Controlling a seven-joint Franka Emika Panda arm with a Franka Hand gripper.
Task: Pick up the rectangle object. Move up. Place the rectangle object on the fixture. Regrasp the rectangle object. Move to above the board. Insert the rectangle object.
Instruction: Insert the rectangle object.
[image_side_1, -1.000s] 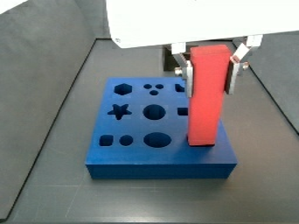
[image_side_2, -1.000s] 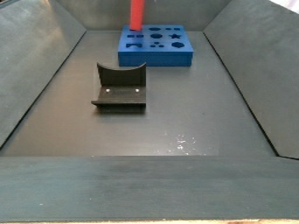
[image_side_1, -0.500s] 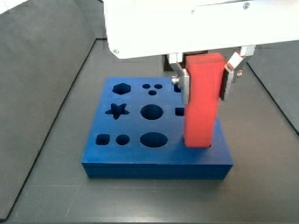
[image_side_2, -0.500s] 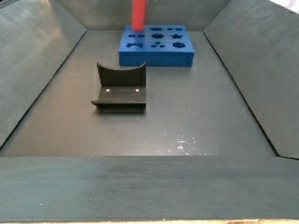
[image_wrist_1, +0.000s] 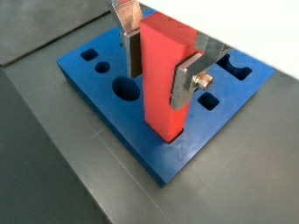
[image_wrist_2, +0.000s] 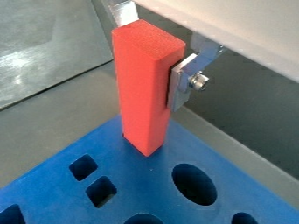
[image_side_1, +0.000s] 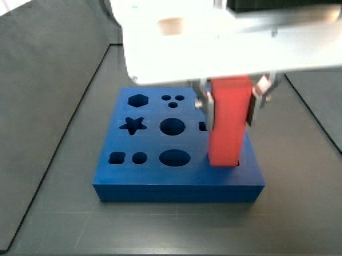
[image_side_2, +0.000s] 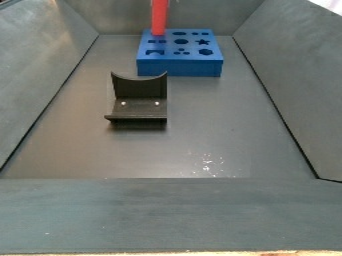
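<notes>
My gripper (image_wrist_1: 160, 66) is shut on the red-orange rectangle object (image_wrist_1: 163, 79) and holds it upright, long axis vertical. The silver fingers (image_wrist_2: 187, 77) clamp its upper part in both wrist views. The rectangle object (image_side_1: 229, 120) stands in the blue board (image_side_1: 154, 140), with its lower end in a slot near one edge. The board shows in both wrist views (image_wrist_1: 117, 118) (image_wrist_2: 128, 188). In a side view the rectangle object (image_side_2: 158, 15) stands in the board (image_side_2: 181, 62). The dark fixture (image_side_2: 136, 100) sits apart with nothing in its notch.
The board has several cut-outs: a star (image_side_1: 134, 126), circles (image_side_1: 175, 127) and small squares (image_side_1: 120, 158). Dark sloping walls (image_side_2: 54, 90) enclose the grey floor. The white hand body (image_side_1: 227, 40) hides the far part of the bin in a side view.
The white hand has come lower and fills more of the side view. The rectangle object stays clamped, and its lower end has sunk into a slot in the board.
</notes>
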